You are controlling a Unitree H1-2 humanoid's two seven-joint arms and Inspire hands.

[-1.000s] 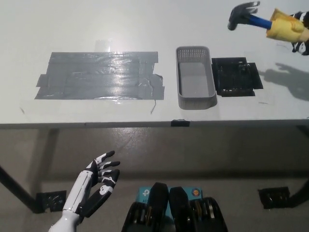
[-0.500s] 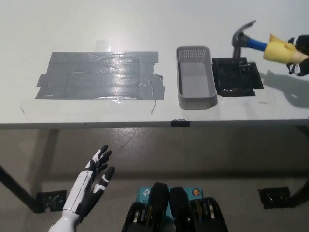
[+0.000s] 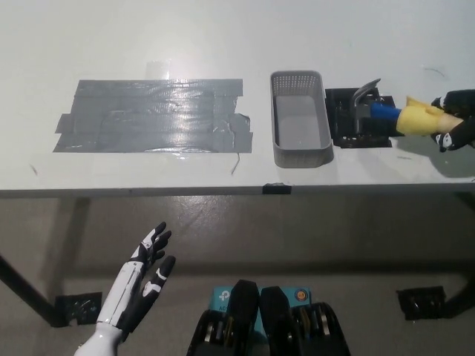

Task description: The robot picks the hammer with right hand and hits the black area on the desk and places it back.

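- The black right hand (image 3: 454,127) was at the right edge of the frame, over the white bench (image 3: 223,44), with its fingers wrapped around the yellow grip of the hammer (image 3: 386,115).
- The hammer, with a grey metal head, a blue neck and a yellow grip, lay roughly level, its handle running toward the right edge of the frame.
- The hammer head rested on the black square area (image 3: 361,119) of the bench, at the centre right of the frame.
- The grey perforated plastic basket (image 3: 300,119) stood just beside the black square area, on its left side in the frame.
- The large patch of grey tape strips (image 3: 152,115) occupied the centre left of the bench, apart from the basket.
- The white left hand (image 3: 145,274) rested at the lower left of the frame, below the bench edge, with fingers spread and holding nothing.
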